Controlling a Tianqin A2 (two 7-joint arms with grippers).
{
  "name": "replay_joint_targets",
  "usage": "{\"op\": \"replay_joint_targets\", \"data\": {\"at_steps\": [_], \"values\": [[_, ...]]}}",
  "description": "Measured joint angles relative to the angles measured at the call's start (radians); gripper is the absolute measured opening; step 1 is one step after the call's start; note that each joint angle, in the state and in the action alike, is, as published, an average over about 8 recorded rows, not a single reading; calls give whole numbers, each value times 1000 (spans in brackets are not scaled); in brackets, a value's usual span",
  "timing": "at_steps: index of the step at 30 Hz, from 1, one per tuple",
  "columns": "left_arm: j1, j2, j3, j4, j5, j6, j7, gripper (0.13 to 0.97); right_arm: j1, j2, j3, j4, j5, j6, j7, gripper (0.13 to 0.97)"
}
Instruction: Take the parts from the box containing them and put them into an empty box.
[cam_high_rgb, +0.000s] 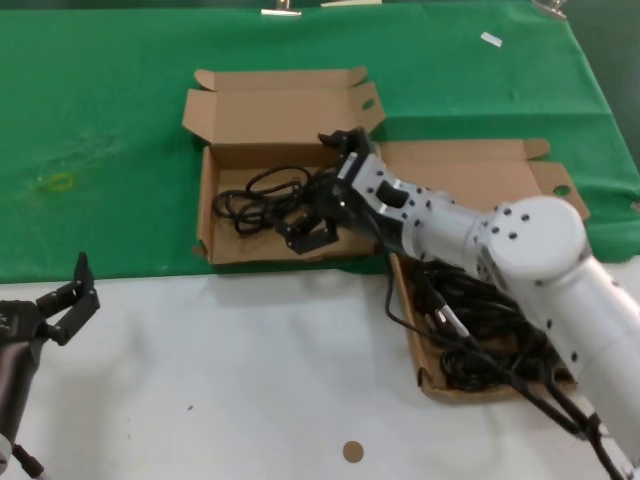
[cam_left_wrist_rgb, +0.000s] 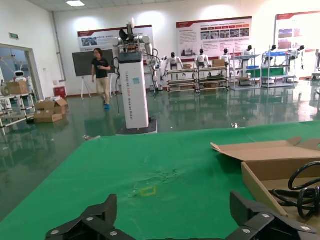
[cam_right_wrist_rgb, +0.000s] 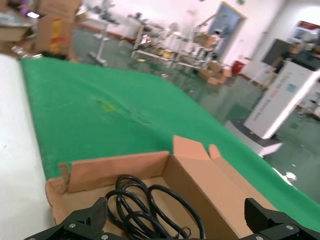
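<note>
Black fingers of my right gripper (cam_high_rgb: 310, 228): spread wide with nothing between them; in the right wrist view both fingers (cam_right_wrist_rgb: 87, 220) stand far apart above a cord
Place of the right gripper: above the squarely set box (cam_high_rgb: 208, 200), over the half nearer its right wall
Cord under the gripper (cam_high_rgb: 255, 200): one black coiled bundle lying loose on that box's floor, loops spreading away from the gripper toward the left wall; I judge this part already delivered
Remaining parts (cam_high_rgb: 480, 320): a dark tangle in the skewed shallow box (cam_high_rgb: 470, 175), to my right and closer to my body than the gripper, partly hidden under my own forearm
Deciding relation: from the gripper the pile lies back and to the right, and its long axis runs along the tray, slanted to the table edge; I judge the next reach must draw back over the shared wall and come down across that axis
Nearer arm: the right, by far
Left gripper (cam_high_rgb: 68, 298): fingers wide, parked over the white table (cam_high_rgb: 250, 380), well apart from both boxes
Writing: none visible on either box; the hall posters and the white pillar in the left wrist view carry print too small to read
</note>
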Motion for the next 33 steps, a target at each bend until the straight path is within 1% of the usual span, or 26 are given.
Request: {"op": "replay_joint_targets", "data": {"at_steps": [4, 5, 13, 17, 25, 33], "values": [[0, 0, 0, 0, 0, 0, 0, 766, -74, 11, 33, 66, 32, 47, 13, 966], [0, 0, 0, 0, 0, 0, 0, 766, -93, 14, 41, 83, 41, 59, 16, 966], [0, 0, 0, 0, 0, 0, 0, 900, -242, 37, 107, 217, 106, 155, 42, 966], [0, 0, 0, 0, 0, 0, 0, 900, -318, 48, 140, 284, 139, 203, 56, 966], [0, 0, 0, 0, 0, 0, 0, 962, -467, 70, 207, 418, 205, 298, 82, 966], [0, 0, 0, 0, 0, 0, 0, 965, -616, 93, 273, 553, 270, 394, 108, 966]]}}
